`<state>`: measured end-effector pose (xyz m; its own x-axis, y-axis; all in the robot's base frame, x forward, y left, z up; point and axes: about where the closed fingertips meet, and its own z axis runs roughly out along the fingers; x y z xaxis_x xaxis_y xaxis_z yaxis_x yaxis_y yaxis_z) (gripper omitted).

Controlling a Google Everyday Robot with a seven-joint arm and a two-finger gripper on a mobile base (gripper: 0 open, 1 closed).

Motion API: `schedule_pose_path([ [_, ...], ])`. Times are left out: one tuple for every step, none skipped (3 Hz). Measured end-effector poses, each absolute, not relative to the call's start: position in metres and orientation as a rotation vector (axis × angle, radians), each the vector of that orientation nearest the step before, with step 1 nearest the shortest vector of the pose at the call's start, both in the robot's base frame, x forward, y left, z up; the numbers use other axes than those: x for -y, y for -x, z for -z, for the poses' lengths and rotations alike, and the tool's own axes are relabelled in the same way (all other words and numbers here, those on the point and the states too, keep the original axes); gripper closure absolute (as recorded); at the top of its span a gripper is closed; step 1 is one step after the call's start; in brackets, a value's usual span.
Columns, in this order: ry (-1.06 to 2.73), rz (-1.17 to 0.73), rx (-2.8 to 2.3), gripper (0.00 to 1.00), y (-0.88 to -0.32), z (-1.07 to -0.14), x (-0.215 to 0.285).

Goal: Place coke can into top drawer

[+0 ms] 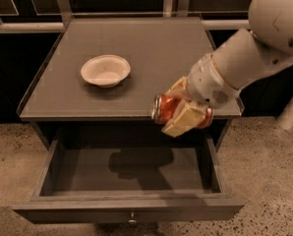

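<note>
closest to you, the drawer (77,213) is sitting pulled wide open, with its knob (132,216) poking out of the middle of the front panel. a shadow (139,162) is lying across the drawer floor, a bit right of centre.

right above the drawer's back right part, your gripper (180,109) is hanging in the air at about the table's front edge. its pale fingers (183,122) are pinching the can (166,107) from the front and back. the can is lying sideways in that grip, silver end facing left, and it's hanging clear of both the table (156,48) and the drawer.

the arm (245,58) is reaching in from the upper right.

further back, the bowl (105,70) is sitting upright on the left half of the table, well apart from the can. speckled floor (264,176) is showing on either side of the drawer.
</note>
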<state>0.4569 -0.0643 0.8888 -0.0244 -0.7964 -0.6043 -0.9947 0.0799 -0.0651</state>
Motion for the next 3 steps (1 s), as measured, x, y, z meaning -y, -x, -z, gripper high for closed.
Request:
schedule_pose_path([
  [1.652, -0.555, -1.964, 1.0, -0.434, -0.849, 0.088],
  [1.536, -0.538, -2.055, 1.0, -0.418, -0.81, 0.113],
  [1.523, -0.532, -2.069, 1.0, -0.416, -0.804, 0.116],
])
